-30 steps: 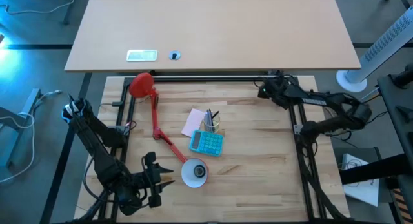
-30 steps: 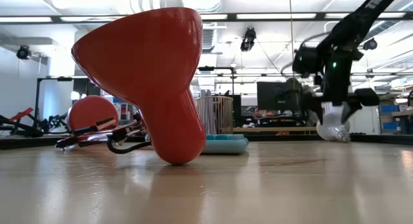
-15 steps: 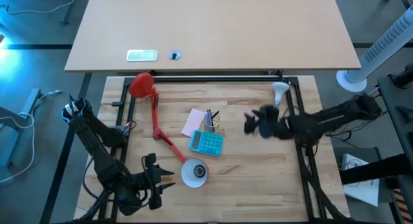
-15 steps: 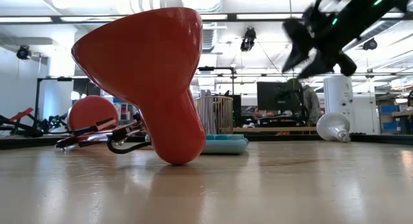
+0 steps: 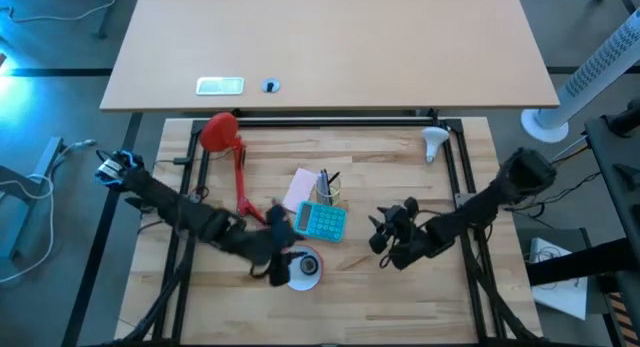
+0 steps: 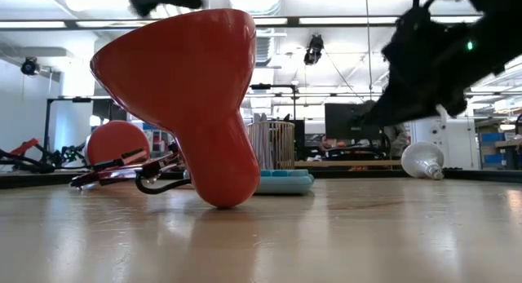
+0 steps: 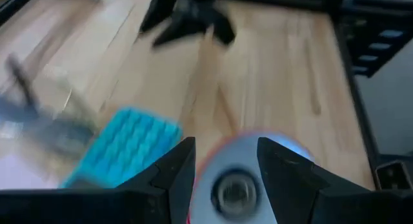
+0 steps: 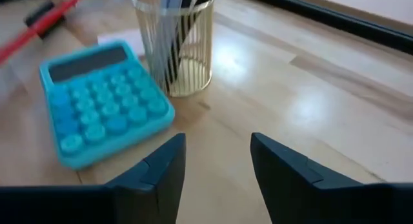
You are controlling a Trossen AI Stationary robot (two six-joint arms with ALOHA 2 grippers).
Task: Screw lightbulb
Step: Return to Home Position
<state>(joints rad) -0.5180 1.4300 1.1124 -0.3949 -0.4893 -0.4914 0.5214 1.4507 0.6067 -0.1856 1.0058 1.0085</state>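
Robotics lab, open-plan. A butcher-block surface (image 5: 400, 297) is sitting inside a black rail frame (image 5: 330, 120), with a left pincer (image 7: 226, 146) and a right pincer (image 8: 217, 140) on dark jointed arms hanging over it. A pale desk (image 5: 330, 47) is standing at 12 o'clock and a white tower fan (image 5: 600, 62) at 2 o'clock. Loose cables (image 5: 22, 190) are trailing over the grey floor at 9 o'clock. Beyond the surface, strip lights (image 6: 342, 20) are running along an open ceiling, a camera-like unit (image 6: 314, 48) is hanging from it, and a dark monitor (image 6: 347, 120) is standing among benches.
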